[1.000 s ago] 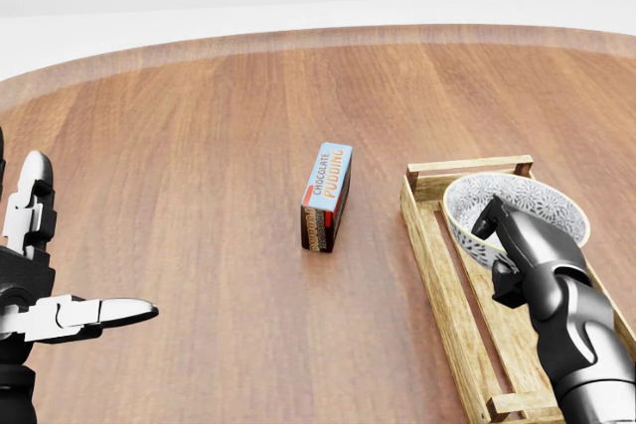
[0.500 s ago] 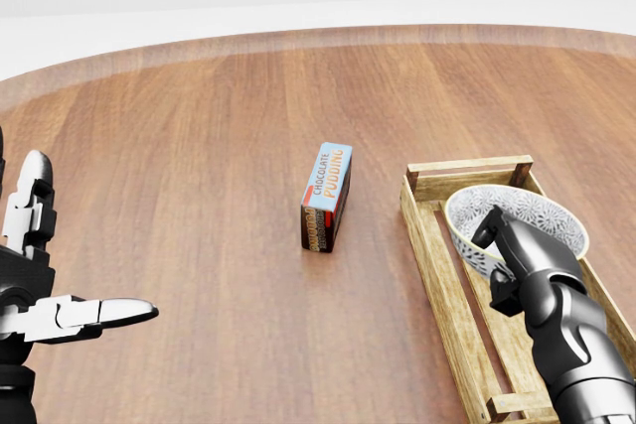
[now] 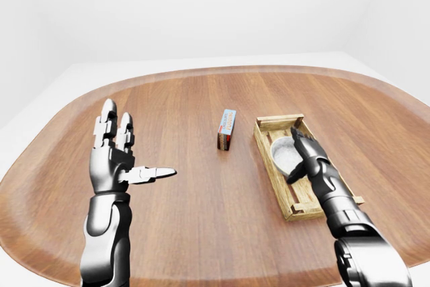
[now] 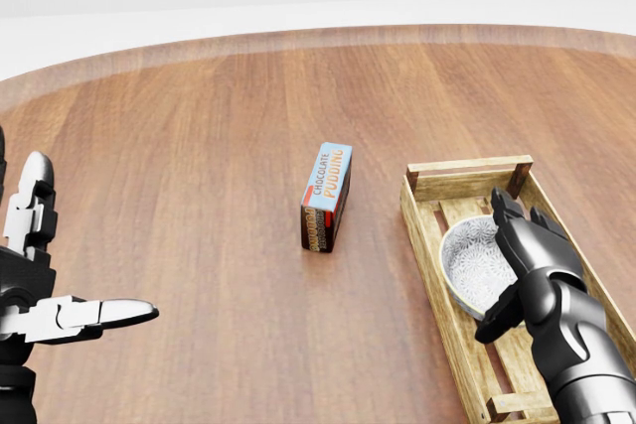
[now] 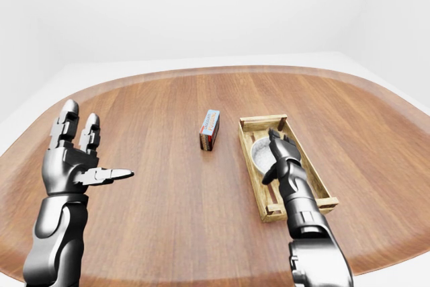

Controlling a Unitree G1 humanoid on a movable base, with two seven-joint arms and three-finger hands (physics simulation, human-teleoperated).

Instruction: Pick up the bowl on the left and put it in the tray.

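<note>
Pudding box (image 4: 327,196) upright on wooden table (image 4: 189,146).

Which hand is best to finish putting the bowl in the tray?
Right. The right hand is over the tray, open fingers beside the bowl lying in it. The left hand is empty, far off to the left.

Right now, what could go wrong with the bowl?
The bowl lies in the tray but looks tipped, so it might rock or roll. The open right hand is close beside it; lifting away carelessly could hook the rim and drag it out.
</note>
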